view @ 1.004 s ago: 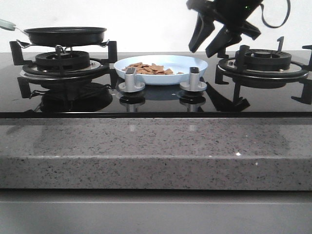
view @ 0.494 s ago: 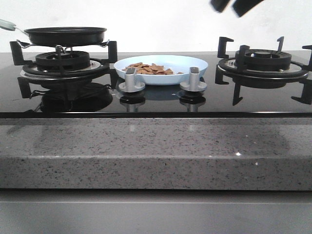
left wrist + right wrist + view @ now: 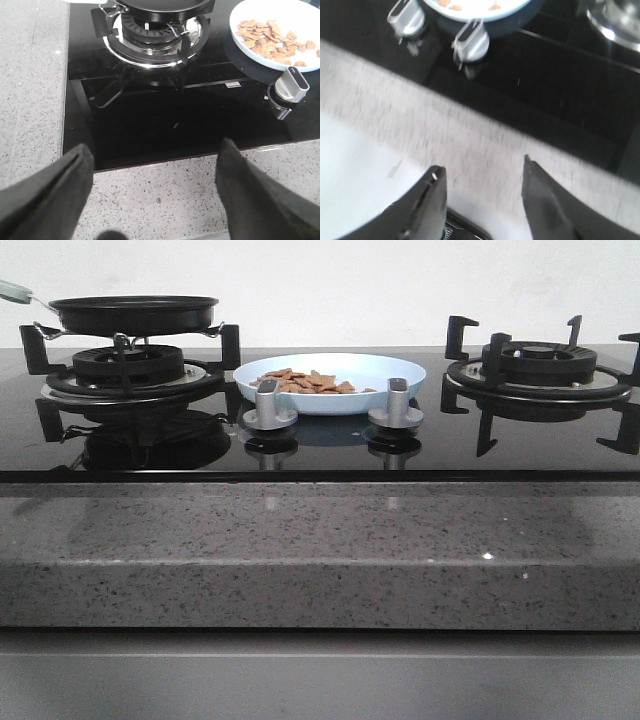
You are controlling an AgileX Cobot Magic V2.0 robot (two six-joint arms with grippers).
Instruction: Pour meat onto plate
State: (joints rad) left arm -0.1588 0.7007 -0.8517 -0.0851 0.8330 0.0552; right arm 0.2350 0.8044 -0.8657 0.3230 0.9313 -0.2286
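My left end effector [image 3: 155, 195] hangs over the front edge of the bench [image 3: 320, 550] toward its left side, fingers [image 3: 47, 192] spread wide with nothing between them. My right end effector [image 3: 482, 205] is about half open and empty, above the front edge nearer the middle; that wrist view is blurred, but I can make out the two silver knobs and the plate's edge beyond the two dark fingers [image 3: 547, 207] over the speckled grey stone. Neither end effector shows in the front view.

The plate [image 3: 390, 368] sits on the black glass cooktop [image 3: 320, 455] at the middle of the bench, between the two burners and just behind the two silver knobs [image 3: 270, 405]. The meat [image 3: 305, 381] lies on it, a low heap of orange-brown pieces gathered toward the plate's left half, the right half bare.

The black pan [image 3: 135, 312] rests level on the left burner [image 3: 125, 365], near the bench's back left corner, its pale handle pointing off past the left edge. I cannot see inside it. The right burner [image 3: 540, 365] carries nothing.
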